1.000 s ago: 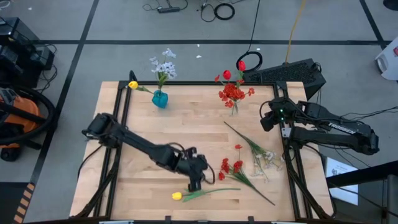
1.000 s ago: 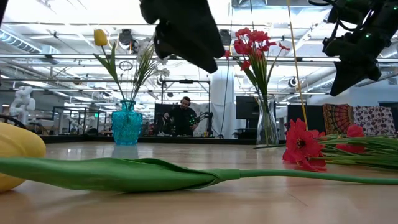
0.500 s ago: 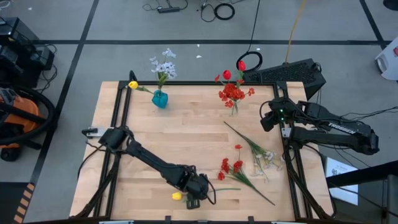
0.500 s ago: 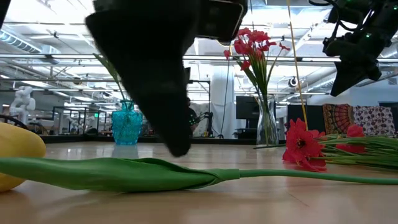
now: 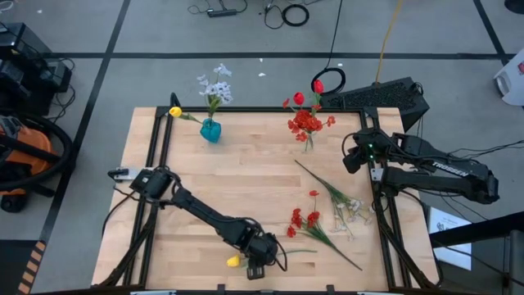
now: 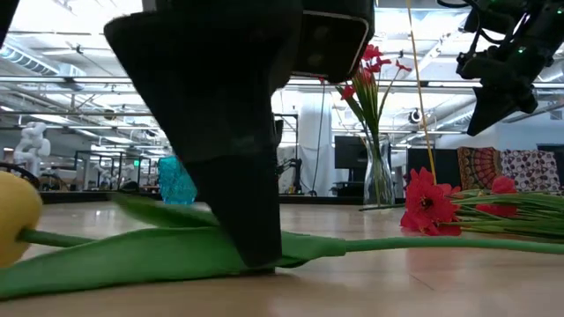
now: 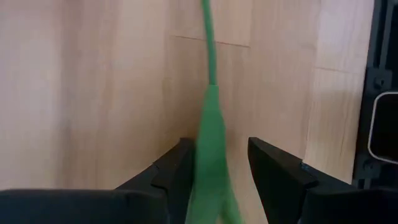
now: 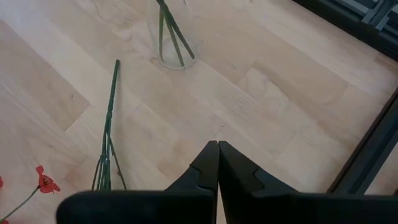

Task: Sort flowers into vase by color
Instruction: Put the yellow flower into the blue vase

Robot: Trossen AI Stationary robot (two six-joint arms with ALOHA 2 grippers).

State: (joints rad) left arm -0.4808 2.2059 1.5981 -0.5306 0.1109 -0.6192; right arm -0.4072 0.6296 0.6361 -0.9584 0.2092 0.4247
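Observation:
A yellow tulip (image 5: 233, 261) lies on the table near the near edge, its long green leaf (image 6: 159, 255) along the stem. My left gripper (image 5: 256, 266) is down on it, open, a finger on each side of the leaf (image 7: 211, 162). My right gripper (image 8: 217, 144) hangs shut above the table's right edge (image 5: 350, 161), touching nothing. A blue vase (image 5: 210, 131) holds pale white-blue flowers and one yellow tulip. A clear vase (image 5: 307, 141) holds red flowers. Loose red flowers (image 5: 303, 220) and pale ones (image 5: 348, 211) lie right of centre. My left gripper comes from above, pointing down, with its fingers across the yellow tulip's stem at the leaf (image 7: 208, 180), partway from the blossom. The leaf lies between the open fingers, against one finger (image 7: 180, 162), with a gap to the other. A fingertip (image 6: 247, 251) stands on the table at the leaf.
A black frame rail (image 5: 155, 188) runs along the table's left side and another (image 5: 383, 221) along its right. A long bare green stem (image 8: 109, 124) lies between the clear vase and the loose flowers. Bare wood shows in the table's middle (image 5: 246, 176).
My left gripper has moved toward the table's near edge and come down over the yellow tulip's leaf. The tulip has shifted on the table: its leaf has turned up at one side and the blossom has slid slightly.

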